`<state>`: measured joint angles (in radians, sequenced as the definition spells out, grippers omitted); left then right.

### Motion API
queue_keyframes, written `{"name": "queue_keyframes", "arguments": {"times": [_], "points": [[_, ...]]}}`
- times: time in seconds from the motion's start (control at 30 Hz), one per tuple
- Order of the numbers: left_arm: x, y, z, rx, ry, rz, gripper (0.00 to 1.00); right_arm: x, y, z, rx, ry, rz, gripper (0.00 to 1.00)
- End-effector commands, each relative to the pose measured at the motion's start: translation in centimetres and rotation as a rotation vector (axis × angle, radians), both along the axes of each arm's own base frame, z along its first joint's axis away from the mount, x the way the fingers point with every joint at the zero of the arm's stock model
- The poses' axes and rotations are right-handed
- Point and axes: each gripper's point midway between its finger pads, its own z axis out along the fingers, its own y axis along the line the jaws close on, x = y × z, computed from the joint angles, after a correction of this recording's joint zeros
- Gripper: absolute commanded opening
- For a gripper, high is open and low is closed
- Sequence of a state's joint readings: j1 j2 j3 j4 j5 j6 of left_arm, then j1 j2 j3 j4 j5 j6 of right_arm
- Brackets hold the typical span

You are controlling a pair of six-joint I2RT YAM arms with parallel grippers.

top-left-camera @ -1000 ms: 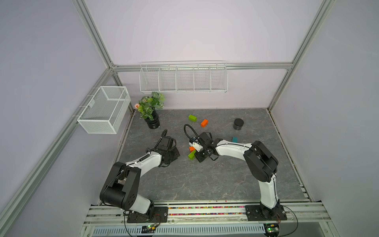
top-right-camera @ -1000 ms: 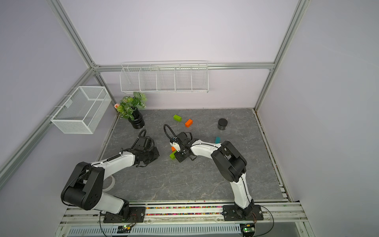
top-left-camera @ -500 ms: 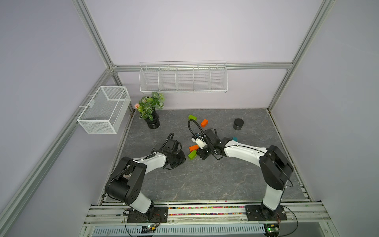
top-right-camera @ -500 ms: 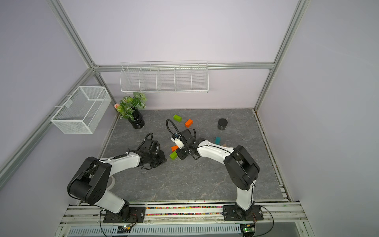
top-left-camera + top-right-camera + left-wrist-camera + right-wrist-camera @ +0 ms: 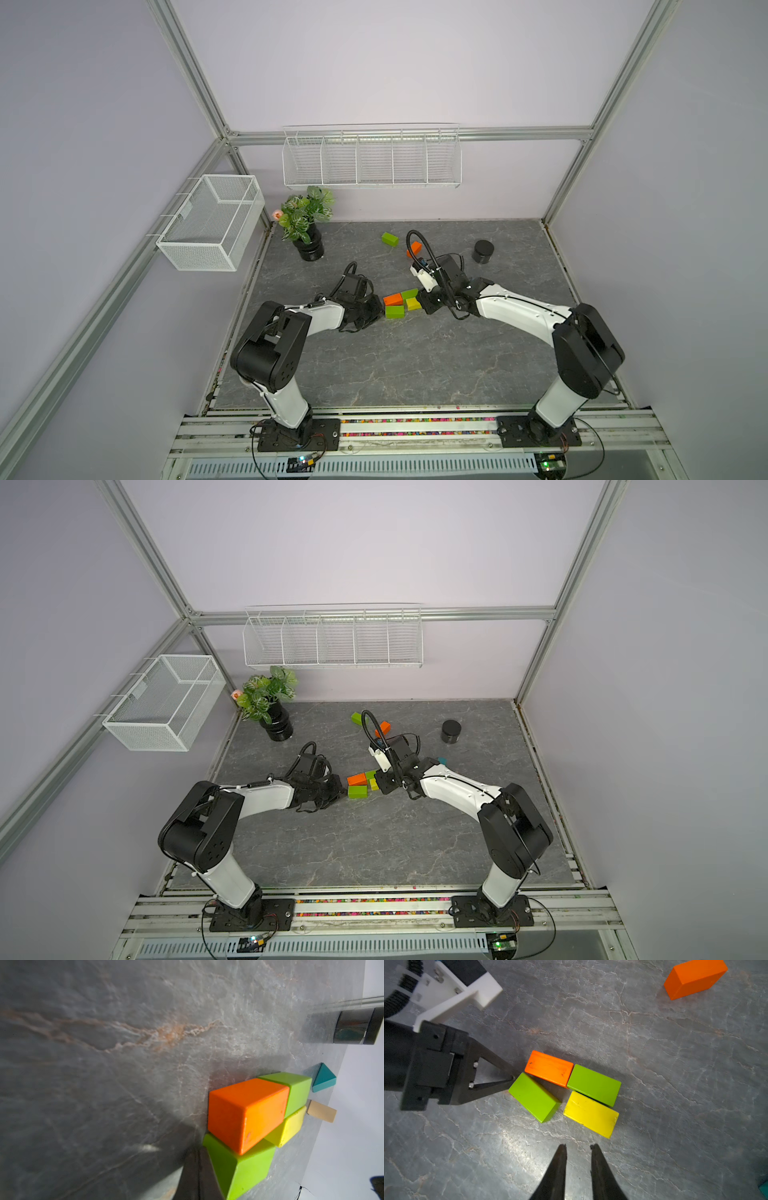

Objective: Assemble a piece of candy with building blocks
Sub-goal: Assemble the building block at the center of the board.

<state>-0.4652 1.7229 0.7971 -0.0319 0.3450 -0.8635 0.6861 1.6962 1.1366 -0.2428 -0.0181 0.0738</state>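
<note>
Sliding rightward, the left gripper (image 5: 511,1079), fingers together, had reached the near green brick (image 5: 534,1097). The right gripper (image 5: 578,1147) had parted its fingers slightly, empty, beside the yellow brick (image 5: 590,1113).

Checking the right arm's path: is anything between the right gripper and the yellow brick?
No, the right wrist view shows only bare tabletop between the right gripper and the yellow brick.

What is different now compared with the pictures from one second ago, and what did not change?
The left gripper moved toward the group of four painted wooden bricks; its shut tips are now at a corner of the nearest green brick. The right gripper drew back from the group and opened slightly, holding nothing. The separate green brick, the separate orange brick and the black round jar stayed in place.
</note>
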Motion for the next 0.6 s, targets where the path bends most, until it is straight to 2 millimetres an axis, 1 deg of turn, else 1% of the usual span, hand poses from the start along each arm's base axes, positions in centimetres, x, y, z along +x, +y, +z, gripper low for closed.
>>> {"name": "queue_keyframes", "arguments": {"times": [0.0,0.27,0.43,0.57], "points": [[-1.8,1.4,-3.0,0.083,0.105,0.020,0.00,0.7,-1.7,-2.1,-0.038,0.039,-0.063,0.24],[-2.0,1.7,-3.3,0.093,0.110,0.025,0.00,3.2,-4.7,-4.6,-0.099,0.075,-0.155,0.22],[-2.5,1.6,-3.5,0.093,0.123,0.012,0.00,3.8,-4.1,-6.0,-0.107,0.103,-0.137,0.21],[-3.4,3.0,-3.1,0.142,0.109,0.015,0.00,4.1,-3.8,-6.8,-0.102,0.109,-0.134,0.21]]}}
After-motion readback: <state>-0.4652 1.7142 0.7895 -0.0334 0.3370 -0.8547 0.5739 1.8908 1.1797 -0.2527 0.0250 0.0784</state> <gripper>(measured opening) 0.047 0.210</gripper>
